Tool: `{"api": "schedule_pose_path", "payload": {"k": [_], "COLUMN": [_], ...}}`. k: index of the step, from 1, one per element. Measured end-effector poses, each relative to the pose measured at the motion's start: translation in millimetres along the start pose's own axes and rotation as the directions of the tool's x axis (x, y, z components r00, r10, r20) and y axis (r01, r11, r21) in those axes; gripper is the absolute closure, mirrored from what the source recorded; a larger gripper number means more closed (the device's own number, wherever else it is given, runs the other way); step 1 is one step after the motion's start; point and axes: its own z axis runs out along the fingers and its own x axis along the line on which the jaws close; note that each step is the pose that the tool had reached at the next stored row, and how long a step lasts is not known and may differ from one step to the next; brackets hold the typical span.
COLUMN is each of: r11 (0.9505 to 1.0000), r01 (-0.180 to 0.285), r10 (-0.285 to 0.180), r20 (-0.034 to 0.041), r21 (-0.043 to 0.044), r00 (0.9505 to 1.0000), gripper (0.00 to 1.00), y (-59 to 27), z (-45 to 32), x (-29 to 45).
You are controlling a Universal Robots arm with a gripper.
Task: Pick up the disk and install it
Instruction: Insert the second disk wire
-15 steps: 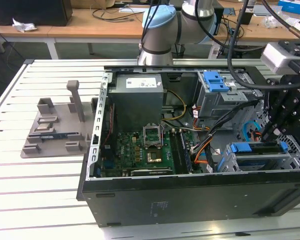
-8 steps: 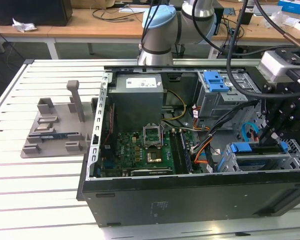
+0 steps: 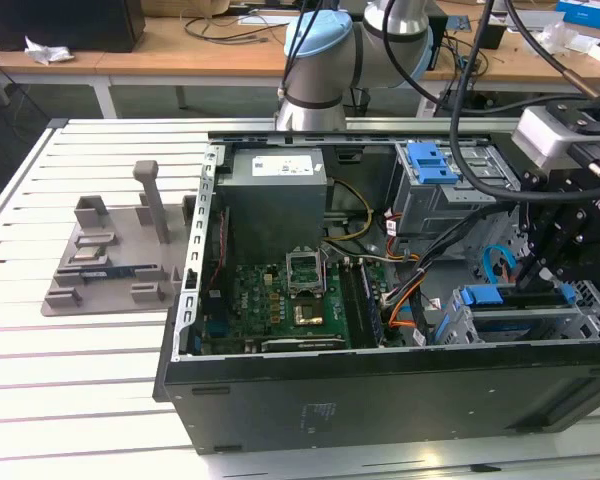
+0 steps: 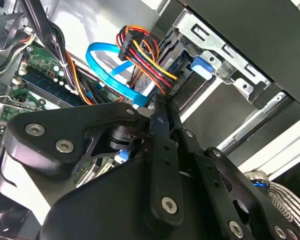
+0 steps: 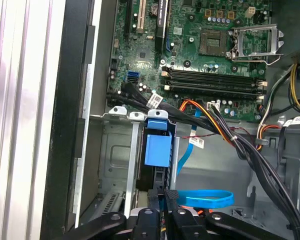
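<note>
The disk (image 5: 157, 150) with its blue rail is sitting in the lower drive cage (image 5: 115, 165) of the open computer case (image 3: 280, 400), directly ahead of the gripper (image 5: 168, 197). The gripper's fingers (image 5: 171, 200) are pressing together at the disk's near edge, apparently pinching it.

This looks like a robotics lab or electronics workshop. An open computer case (image 3: 380, 300) lies on its side on a slatted white tabletop (image 3: 80, 400), its green circuit board (image 3: 280, 300) and bundled cables (image 5: 230, 135) laid bare. A grey holder with parts (image 3: 110, 255) sits beside it. Behind stands a wooden bench (image 3: 180, 45) strewn with cords, and a robot arm's blue-capped joint (image 3: 320, 50) rises over the case.
</note>
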Motion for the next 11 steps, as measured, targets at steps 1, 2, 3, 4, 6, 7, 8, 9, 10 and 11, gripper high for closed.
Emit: {"api": "schedule_pose_path", "payload": {"k": [1, 2, 3, 4, 6, 7, 8, 9, 10, 11], "r11": [1.0000, 1.0000, 1.0000, 1.0000, 1.0000, 1.0000, 1.0000, 1.0000, 1.0000, 1.0000], "r01": [0.000, 0.000, 0.000, 0.000, 0.000, 0.000, 0.000, 0.000, 0.000, 0.000], "r10": [0.000, 0.000, 0.000, 0.000, 0.000, 0.000, 0.000, 0.000, 0.000, 0.000], "r20": [0.0012, 0.0010, 0.0008, 0.0005, 0.0003, 0.0001, 0.0003, 0.0004, 0.0005, 0.0012], "r21": [-0.0001, -0.0001, 0.0000, 0.0000, 0.0000, 0.0000, -0.0004, -0.0003, 0.0002, 0.0003], "r00": [1.0000, 1.0000, 1.0000, 1.0000, 1.0000, 1.0000, 1.0000, 1.0000, 1.0000, 1.0000], "gripper": [0.84, 0.84, 0.84, 0.84, 0.84, 0.84, 0.84, 0.84, 0.84, 0.84], "y": [0.3, 0.3, 0.3, 0.3, 0.3, 0.1, -1.4, -2.6, -3.1, -3.2], "z": [1.0, 1.0, 0.9, 0.8, 1.6, 2.5, 3.0, 2.9, 2.9, 3.2], "x": [0.0, 0.0, 0.0, 0.0, 0.0, 0.0, 0.2, 0.2, 0.1, 0.2]}}
